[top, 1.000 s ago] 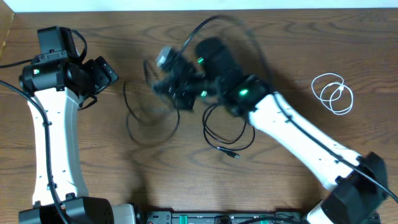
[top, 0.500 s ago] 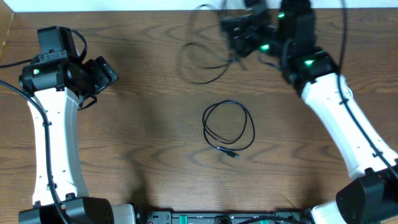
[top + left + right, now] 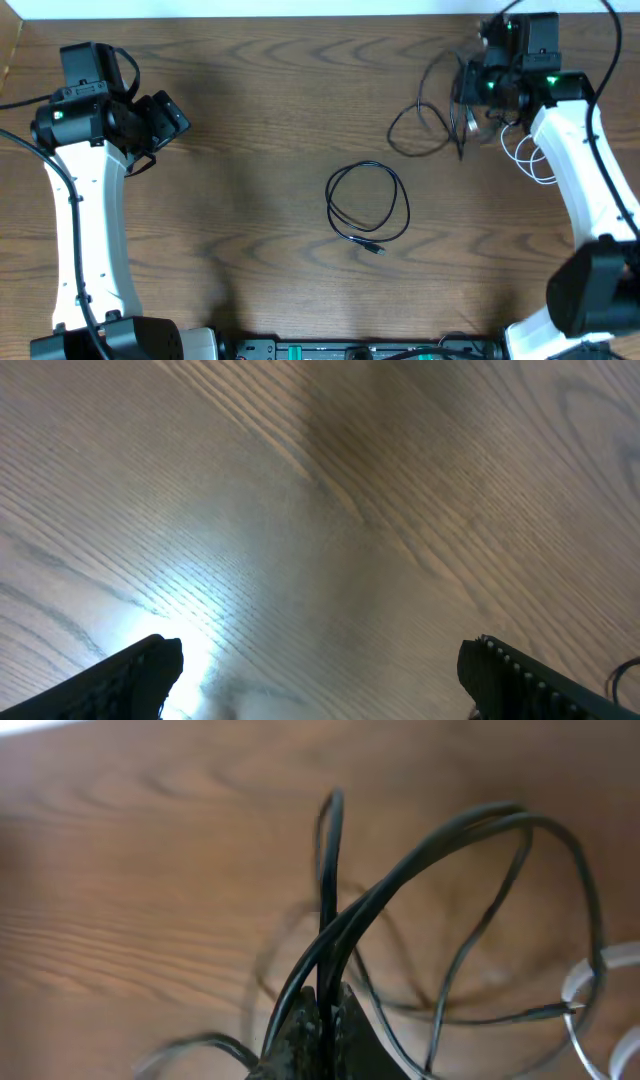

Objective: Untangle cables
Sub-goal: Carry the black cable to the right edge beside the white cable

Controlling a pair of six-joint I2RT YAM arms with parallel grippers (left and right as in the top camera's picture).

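Progress looks roughly halfway, we'd say. Our right hand (image 3: 468, 100) is up at the far right of the counter (image 3: 250, 200), clenched tight on a black cable (image 3: 328, 890). In the wrist view we can see several strands pinched together at the fingertips, with loops fanning out and crossing each other. So that one's lifted but definitely not sorted.

Its loops hang just left of the hand, and the white cable (image 3: 528, 168) lies right beside them, partly hidden under the arm. We can't tell if black and white are touching or hooked together there.

Meanwhile a second black coil (image 3: 406, 210) sits alone mid-counter, well apart from everything, in a tidy ring with its plug poking out on the near side. It looks separate from the held one, though we wouldn't swear to it.

Our left hand (image 3: 165, 118) is off at the far left, jaws spread wide with nothing in them, just bare wood underneath.

What's left, as we see it: get the held cable down clear of the white one and shake out those crossed loops.
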